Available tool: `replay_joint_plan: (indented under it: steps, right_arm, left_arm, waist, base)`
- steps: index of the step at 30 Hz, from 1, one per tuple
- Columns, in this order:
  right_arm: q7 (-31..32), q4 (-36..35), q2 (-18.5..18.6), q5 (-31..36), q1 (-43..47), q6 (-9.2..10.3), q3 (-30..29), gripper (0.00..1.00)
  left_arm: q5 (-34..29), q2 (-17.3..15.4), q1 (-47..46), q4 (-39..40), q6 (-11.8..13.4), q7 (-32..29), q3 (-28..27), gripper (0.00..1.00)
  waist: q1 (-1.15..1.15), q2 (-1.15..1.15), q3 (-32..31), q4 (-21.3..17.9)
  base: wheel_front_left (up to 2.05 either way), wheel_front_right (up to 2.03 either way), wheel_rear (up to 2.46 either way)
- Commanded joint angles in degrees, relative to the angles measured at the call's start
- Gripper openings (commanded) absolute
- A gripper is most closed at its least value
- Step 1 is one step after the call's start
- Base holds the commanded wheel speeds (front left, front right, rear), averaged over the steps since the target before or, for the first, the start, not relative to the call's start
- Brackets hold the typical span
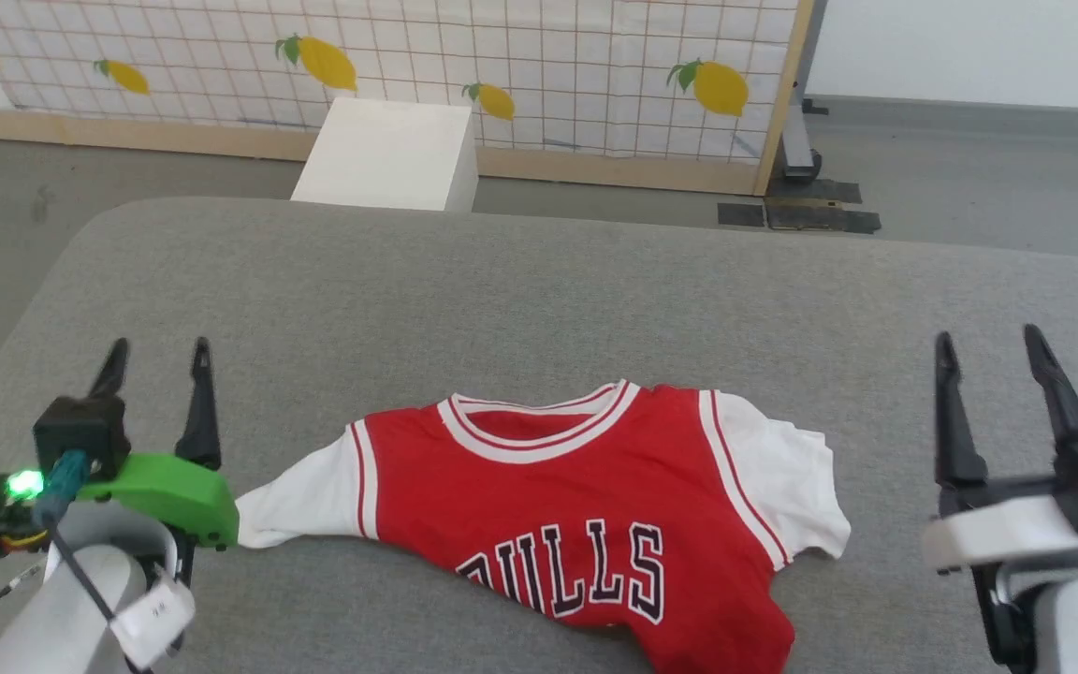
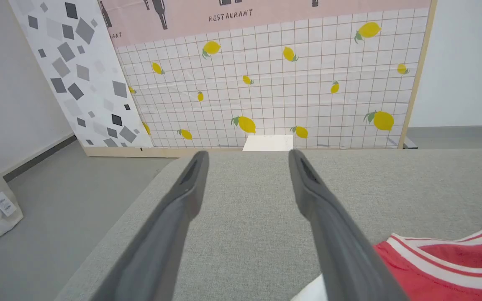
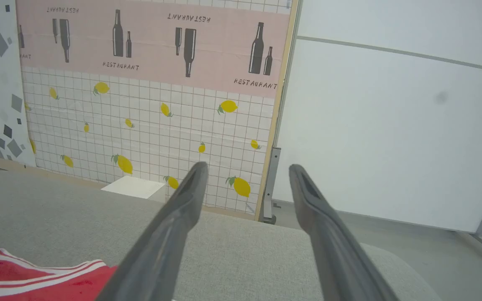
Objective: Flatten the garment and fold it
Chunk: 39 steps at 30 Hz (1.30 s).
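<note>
Red basketball-style T-shirt with white short sleeves, striped trim and black "BULLS" lettering (image 1: 586, 487) lies front-up on grey fabric-covered desk (image 1: 502, 300), on near side, between my two end effectors. Collar points toward far edge. Lower part rumpled, cut off by bottom of head view. My left end effector (image 1: 159, 348): fingers wide apart, nothing between them, sleeve tip near it. My right end effector (image 1: 988, 335): fingers wide apart, holding nothing, apart from other sleeve.
</note>
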<state>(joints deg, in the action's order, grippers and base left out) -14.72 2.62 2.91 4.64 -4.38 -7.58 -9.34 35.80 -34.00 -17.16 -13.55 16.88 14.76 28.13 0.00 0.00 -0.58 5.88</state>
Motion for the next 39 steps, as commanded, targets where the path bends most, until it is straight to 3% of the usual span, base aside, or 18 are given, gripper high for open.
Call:
replay_joint_plan:
  steps: [1,6,12,21,25,31,39]
  right_arm:
    - [-0.3,1.0,0.1,1.1,-1.8,0.09,0.7,1.00]
    - [0.3,9.2,3.9,1.9,-7.1,0.09,5.0,1.00]
    - [11.8,19.2,11.7,-4.0,-16.0,0.09,15.9,1.00]
    - [40.7,22.8,24.6,-28.0,-27.6,0.09,38.7,1.00]
    - [48.3,22.5,29.0,-36.3,-31.7,0.09,45.1,1.00]
    - [54.3,24.9,31.6,-43.6,-36.1,0.09,52.4,1.00]
    - [52.5,30.9,30.5,-45.7,-38.8,0.09,58.9,1.00]
  left_arm:
    - [-2.9,1.5,2.8,2.0,0.8,0.2,-3.0,1.00]
    - [-15.1,7.1,10.4,8.9,0.8,0.2,-12.4,1.00]
    - [-21.1,13.0,15.2,11.0,-0.8,0.2,-17.5,1.00]
    - [-25.7,19.0,15.3,9.8,-5.9,0.2,-22.4,1.00]
    - [-27.2,20.9,14.7,9.6,-7.6,0.2,-23.8,1.00]
    - [-28.7,23.3,13.3,8.7,-10.2,0.2,-25.6,1.00]
    - [-30.4,26.0,11.7,7.6,-12.6,0.2,-27.4,1.00]
  waist:
    - [0.00,0.00,0.4,0.4]
    - [0.00,0.00,1.5,0.8]
    - [0.00,0.00,3.1,1.0]
    - [0.00,0.00,5.1,2.1]
    - [0.00,0.00,6.2,2.9]
    - [0.00,0.00,8.8,4.2]
    - [0.00,0.00,11.5,5.6]
  base:
    - [0.00,0.00,0.00]
    - [0.00,0.00,0.00]
    - [0.00,0.00,0.00]
    - [0.00,0.00,0.00]
    - [0.00,0.00,0.00]
    - [0.00,0.00,0.00]
    - [0.00,0.00,0.00]
